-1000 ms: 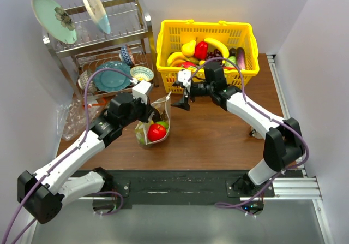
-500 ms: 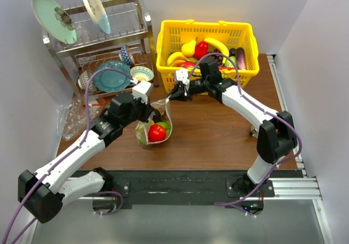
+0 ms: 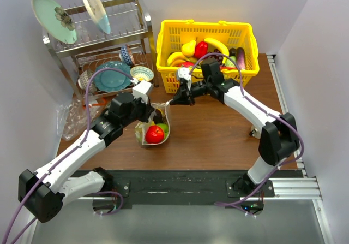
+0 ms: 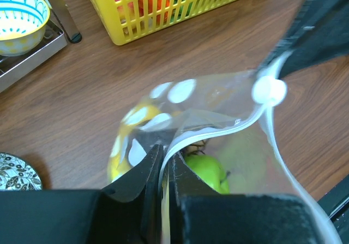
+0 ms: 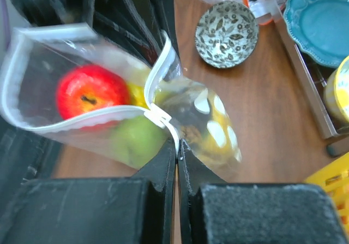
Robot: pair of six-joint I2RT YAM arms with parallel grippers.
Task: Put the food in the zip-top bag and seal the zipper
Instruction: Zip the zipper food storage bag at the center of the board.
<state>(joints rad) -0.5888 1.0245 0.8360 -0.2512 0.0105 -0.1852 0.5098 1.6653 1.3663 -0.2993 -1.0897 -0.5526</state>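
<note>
The zip-top bag (image 3: 155, 126) stands on the brown table between both arms. Inside it are a red round fruit (image 5: 90, 91), a green apple (image 5: 136, 137) and a tan-brown cluster (image 5: 188, 135). My left gripper (image 4: 165, 156) is shut on the near end of the mouth edge, with the green apple (image 4: 204, 170) just behind the fingers. My right gripper (image 5: 178, 146) is shut on the other end of the zipper (image 5: 82, 119), right below its white slider (image 5: 155, 115). The mouth gapes between the two grips. From above, the left gripper (image 3: 151, 113) and right gripper (image 3: 175, 99) flank the bag.
A yellow basket (image 3: 245, 77) with bananas, a pear and other toy food stands behind the bag. A dish rack (image 3: 103, 42) with plates and bowls is at the back left. A patterned bowl (image 5: 226, 34) and crumpled plastic wrap (image 3: 71, 121) lie left of the bag.
My right gripper came in from in front of the basket to the bag's far mouth end and shut on it. The left gripper kept its hold and the bag shifted little.
</note>
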